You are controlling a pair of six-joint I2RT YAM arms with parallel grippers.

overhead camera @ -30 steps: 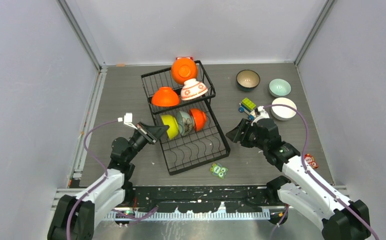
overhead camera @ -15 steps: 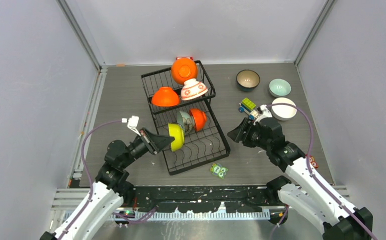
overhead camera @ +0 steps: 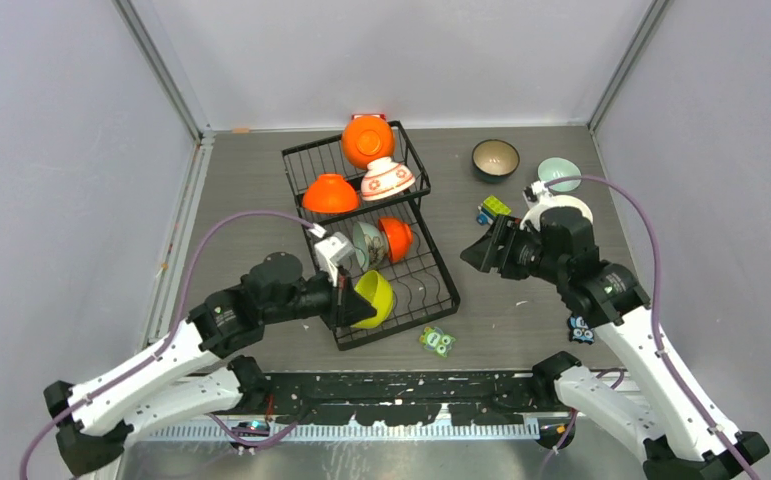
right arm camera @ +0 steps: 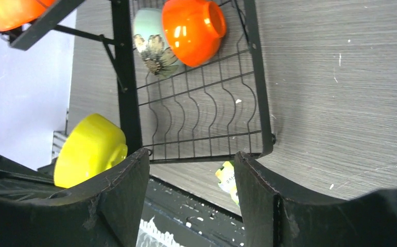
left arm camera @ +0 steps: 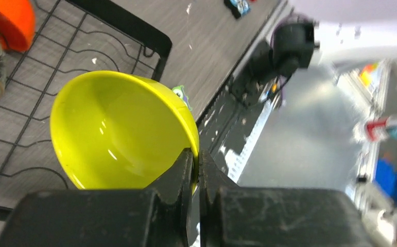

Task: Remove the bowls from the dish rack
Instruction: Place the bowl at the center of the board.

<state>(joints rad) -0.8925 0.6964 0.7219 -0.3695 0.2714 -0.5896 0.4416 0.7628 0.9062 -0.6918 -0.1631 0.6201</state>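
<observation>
"The left jaws are clamped on the lime bowl (left arm camera: 119,131) at its rim, one side inside the wall, one outside. The right jaws stand apart, holding nothing."

"Where's the bowl?"

"In the air over the dish rack (overhead camera: 416,285), at its end nearest the table's (overhead camera: 501,320) near edge."

"Slippery?"

"Glossy, hard, probably light. I'd guess it could pivot in so thin a pinch; deeper on the rim seems safer."

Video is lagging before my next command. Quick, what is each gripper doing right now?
Left gripper: shut on the rim of the lime green bowl.
Right gripper: open, holding nothing.
</observation>
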